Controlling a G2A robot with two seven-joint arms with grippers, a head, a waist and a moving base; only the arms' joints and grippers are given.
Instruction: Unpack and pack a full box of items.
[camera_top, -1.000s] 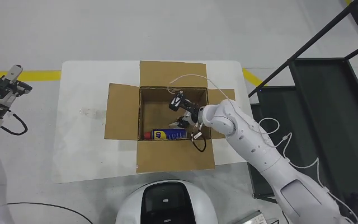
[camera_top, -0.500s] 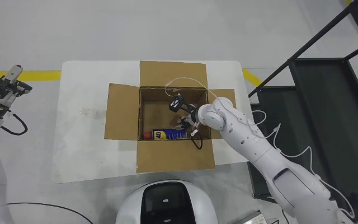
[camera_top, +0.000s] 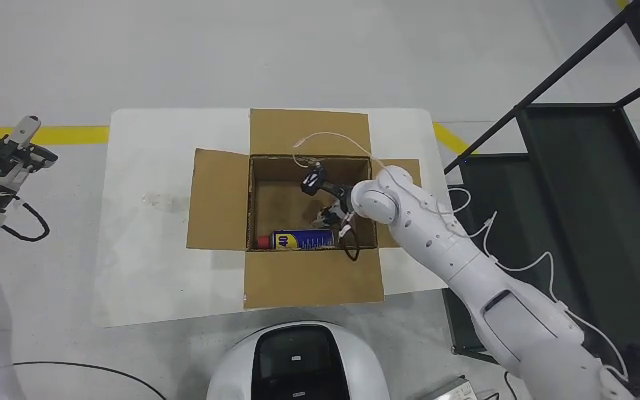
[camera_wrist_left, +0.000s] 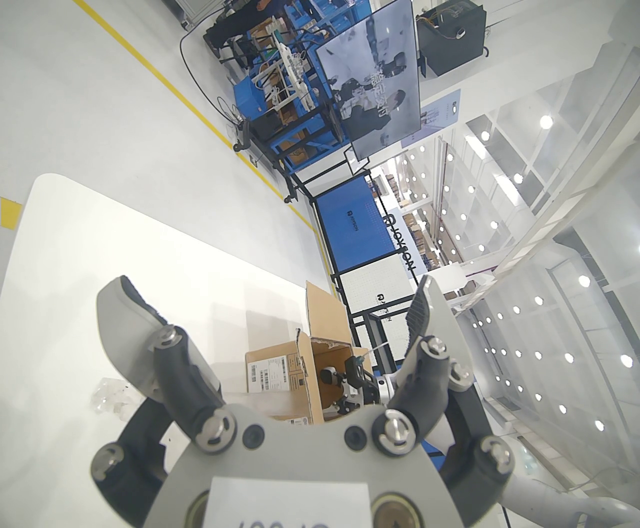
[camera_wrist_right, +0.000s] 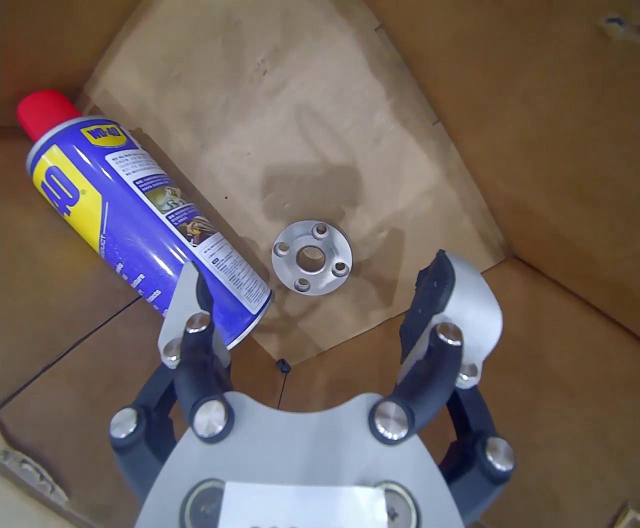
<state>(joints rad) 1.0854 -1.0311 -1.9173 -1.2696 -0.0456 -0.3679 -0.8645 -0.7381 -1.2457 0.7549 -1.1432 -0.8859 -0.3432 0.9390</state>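
An open cardboard box stands on the white table, flaps spread. Inside it lie a blue and yellow spray can with a red cap and a round metal flange with several holes, beside the can's base. My right gripper is down in the box, open, just above the flange with nothing between its fingers. From above the can lies along the near wall, with the right gripper near its base. My left gripper is open and empty, far off the table's left side.
The box appears in the left wrist view far across the table. A clear crumpled bit of plastic lies on the table left of the box. A dark stair frame stands to the right of the table.
The right arm has shifted a little further left and down into the box. The left arm has not moved.
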